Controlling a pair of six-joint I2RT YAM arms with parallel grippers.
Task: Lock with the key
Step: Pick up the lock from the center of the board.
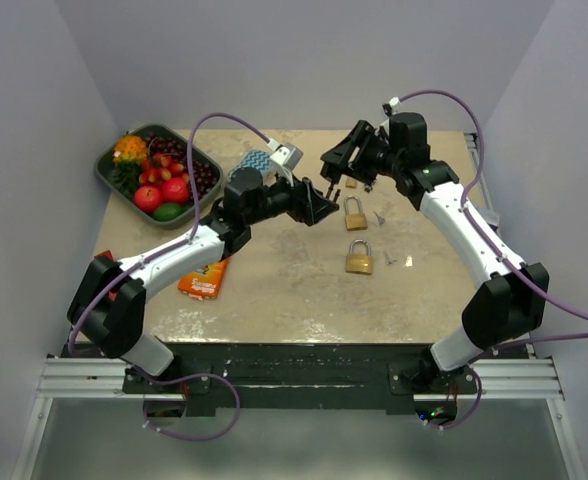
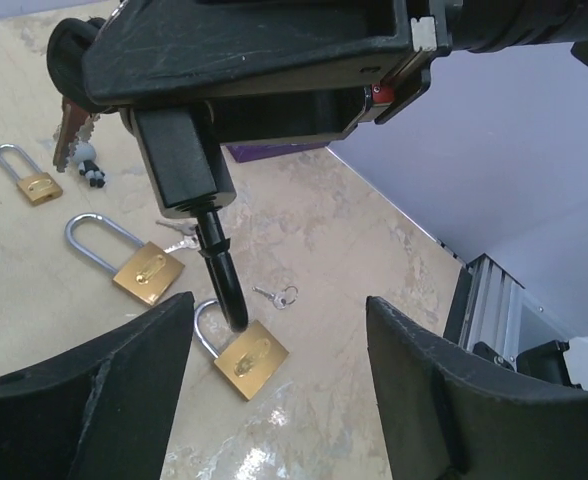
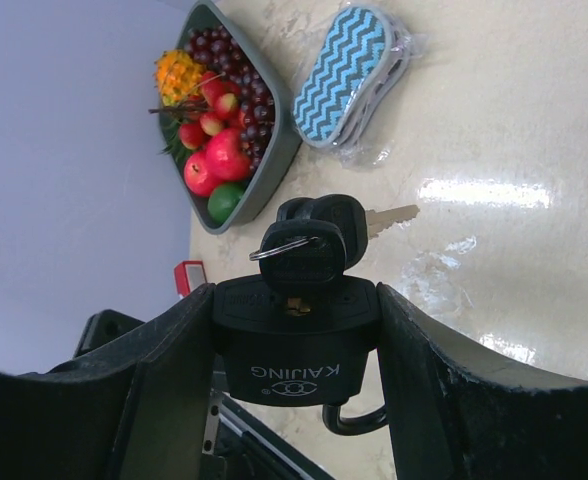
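Right end effector (image 3: 294, 335) grips the black KAIJING padlock (image 3: 296, 365) aloft beyond the brass padlocks (image 1: 355, 213); my left end effector (image 2: 279, 340) gapes nearby. Heavy, rigid, slick, I judge; I'd pinch the key (image 3: 314, 240) by its black head.

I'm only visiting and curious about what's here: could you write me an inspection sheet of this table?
Surface: beige marbled tabletop, glossy.
Job's things: black padlock with key inserted, held aloft; three brass padlocks and loose small keys on the table.
Clutter: fruit tray, zigzag pouch, orange packet.
Grippers: right gripper jaws clamp the black padlock; left gripper jaws open, close by.
Cables: purple cables looping off both arms.
Surroundings: pale walls, metal rail in front.
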